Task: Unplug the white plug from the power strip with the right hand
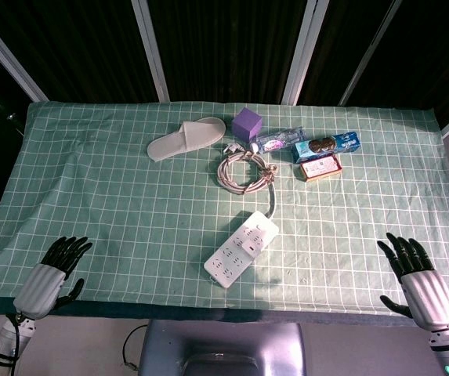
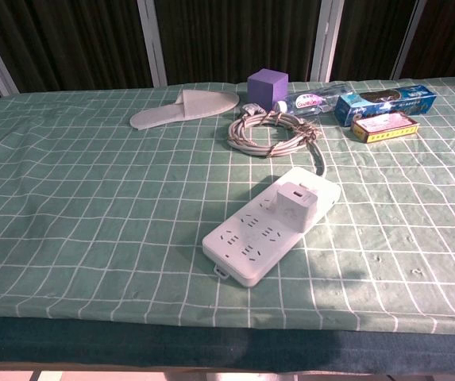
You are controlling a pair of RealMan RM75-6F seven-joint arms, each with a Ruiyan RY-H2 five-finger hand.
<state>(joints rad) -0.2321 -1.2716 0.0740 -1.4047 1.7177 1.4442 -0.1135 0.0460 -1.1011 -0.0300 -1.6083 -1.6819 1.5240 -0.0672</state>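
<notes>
A white power strip [image 1: 241, 247] [image 2: 271, 223] lies slanted in the middle of the green checked tablecloth. A blocky white plug [image 2: 300, 202] [image 1: 257, 238] sits in its sockets near the cable end. My right hand [image 1: 418, 277] rests at the table's front right corner, fingers spread and holding nothing, well to the right of the strip. My left hand [image 1: 52, 272] lies at the front left corner, also with fingers apart and holding nothing. Neither hand shows in the chest view.
The strip's coiled grey cable [image 1: 244, 170] [image 2: 273, 132] lies behind it. Further back are a white slipper [image 1: 186, 138] [image 2: 184, 108], a purple cube [image 1: 248, 124] [image 2: 267, 86], a plastic bottle [image 1: 280, 142], a blue packet [image 1: 327, 146] [image 2: 385, 102] and an orange box [image 1: 320, 168] [image 2: 384, 127].
</notes>
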